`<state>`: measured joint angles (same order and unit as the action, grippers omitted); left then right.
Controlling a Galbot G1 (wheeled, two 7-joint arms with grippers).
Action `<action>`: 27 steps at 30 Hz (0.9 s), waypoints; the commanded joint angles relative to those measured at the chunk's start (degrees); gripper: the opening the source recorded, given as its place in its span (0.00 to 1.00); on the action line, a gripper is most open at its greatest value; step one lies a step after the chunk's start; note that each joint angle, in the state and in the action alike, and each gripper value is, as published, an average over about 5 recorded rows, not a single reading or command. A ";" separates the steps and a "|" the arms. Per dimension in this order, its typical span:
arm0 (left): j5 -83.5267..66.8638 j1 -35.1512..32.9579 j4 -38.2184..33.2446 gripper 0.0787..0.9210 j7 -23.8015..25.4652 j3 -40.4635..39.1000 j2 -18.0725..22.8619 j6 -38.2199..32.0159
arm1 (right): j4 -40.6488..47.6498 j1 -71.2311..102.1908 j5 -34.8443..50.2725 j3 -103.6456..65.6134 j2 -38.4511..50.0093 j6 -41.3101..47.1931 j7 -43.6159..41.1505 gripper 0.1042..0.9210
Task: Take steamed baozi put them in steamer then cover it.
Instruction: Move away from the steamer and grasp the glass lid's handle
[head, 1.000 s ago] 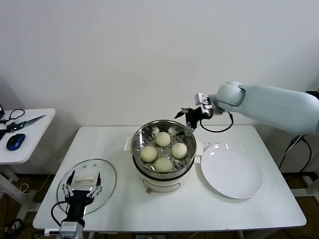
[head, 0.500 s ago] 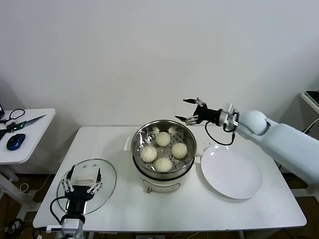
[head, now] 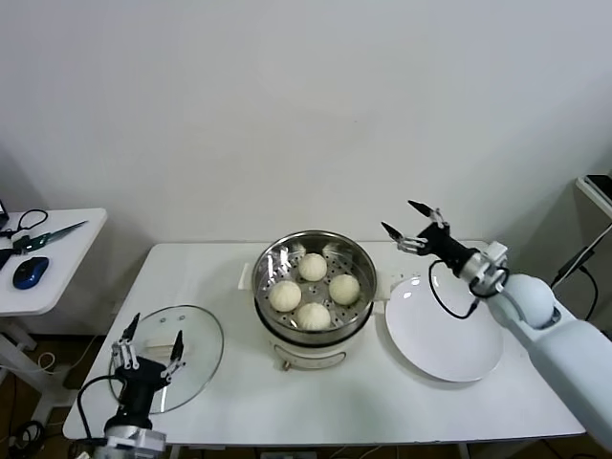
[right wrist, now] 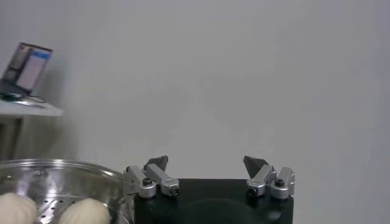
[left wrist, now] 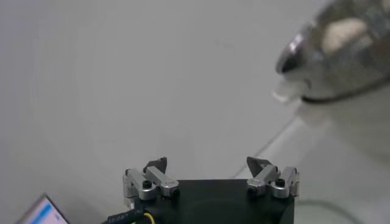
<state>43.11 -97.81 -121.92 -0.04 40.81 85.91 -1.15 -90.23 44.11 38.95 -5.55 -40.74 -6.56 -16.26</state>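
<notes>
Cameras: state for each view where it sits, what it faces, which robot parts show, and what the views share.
Head: high, looking down at table; both arms, steamer, lid.
Left wrist: behind open left gripper, facing wall, steamer edge.
Right wrist: behind open right gripper, facing wall, baozi.
Shared: the steamer shows in all three.

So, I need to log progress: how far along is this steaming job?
Done: four baozi sit in the steamer, and the plate is empty. In hand: nothing; the right gripper is open by the plate and the left gripper open over the lid. Left: covering.
</notes>
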 commanded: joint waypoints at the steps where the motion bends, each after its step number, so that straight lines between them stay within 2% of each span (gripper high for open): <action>1: 46.52 -0.87 3.18 0.88 -1.32 0.19 -0.22 0.13 | -3.41 25.47 -5.23 -24.10 -7.18 0.00 2.11 0.88; 6: 54.25 2.70 9.51 0.88 -0.88 -0.09 -0.01 2.47 | -2.38 28.19 -7.04 -25.34 -9.29 -0.85 1.71 0.88; 14: 54.23 8.28 20.22 0.88 -1.70 0.29 -0.60 3.95 | -0.54 29.50 -9.87 -25.57 -11.70 -1.27 1.01 0.88; 27: 50.99 17.01 31.59 0.88 -9.95 0.81 -1.45 4.00 | 0.79 29.25 -12.70 -25.27 -13.83 -1.58 0.84 0.88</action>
<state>91.05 -88.07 -101.08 -4.85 41.39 84.97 2.25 -89.90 70.89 28.58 -28.79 -52.69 -7.91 -15.40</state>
